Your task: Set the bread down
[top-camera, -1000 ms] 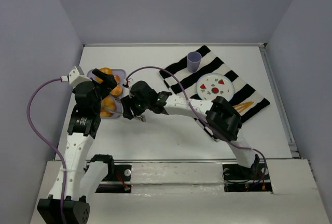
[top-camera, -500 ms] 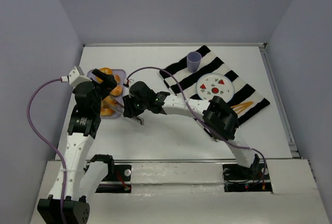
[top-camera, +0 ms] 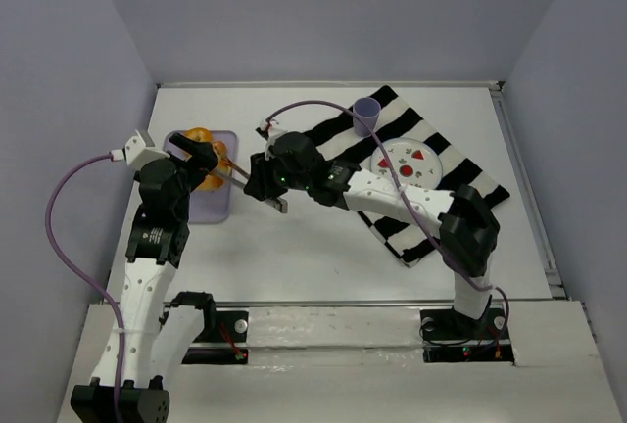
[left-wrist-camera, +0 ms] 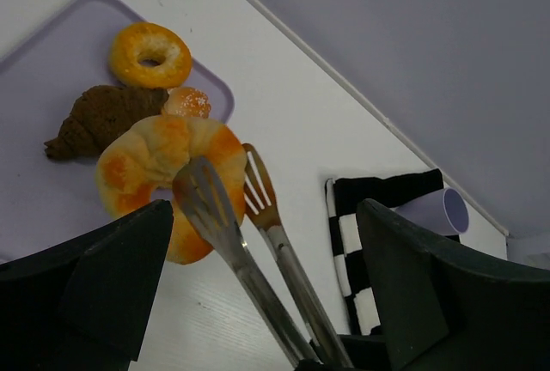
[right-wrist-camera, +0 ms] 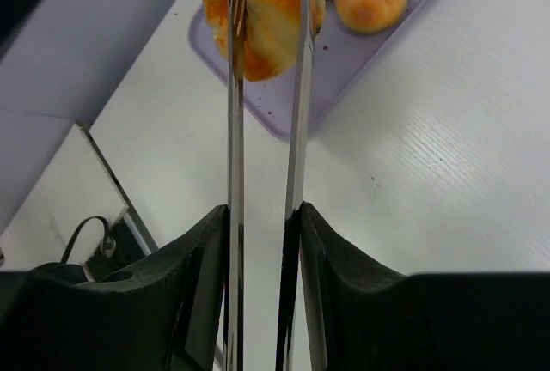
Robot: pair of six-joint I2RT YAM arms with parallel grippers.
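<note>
The lavender tray (left-wrist-camera: 34,79) holds a ring doughnut (left-wrist-camera: 150,55), a brown croissant (left-wrist-camera: 101,122) and a small round bun (left-wrist-camera: 187,101). My right gripper (right-wrist-camera: 264,216) is shut on metal tongs (right-wrist-camera: 234,130). The tong tips clamp a large golden bread ring (right-wrist-camera: 262,10) at the tray's edge (right-wrist-camera: 284,100); I cannot tell if it is lifted. In the top view the right gripper (top-camera: 263,188) sits right of the tray (top-camera: 206,210), tongs (top-camera: 235,176) pointing left. My left gripper (top-camera: 201,161) is open and empty, hovering over the tray with the bread ring (left-wrist-camera: 163,178) and tongs (left-wrist-camera: 258,289) between its fingers (left-wrist-camera: 94,276).
A black-and-white striped cloth (top-camera: 333,134) lies at the back right with a white plate with red fruit prints (top-camera: 407,161) and a lavender cup (top-camera: 366,110) on it. The right forearm crosses over the cloth. Grey walls close in the table on three sides.
My right gripper has moved back with the tongs, which now reach onto the tray and grip the bread ring. Its elbow swung right. The left gripper stayed in place.
</note>
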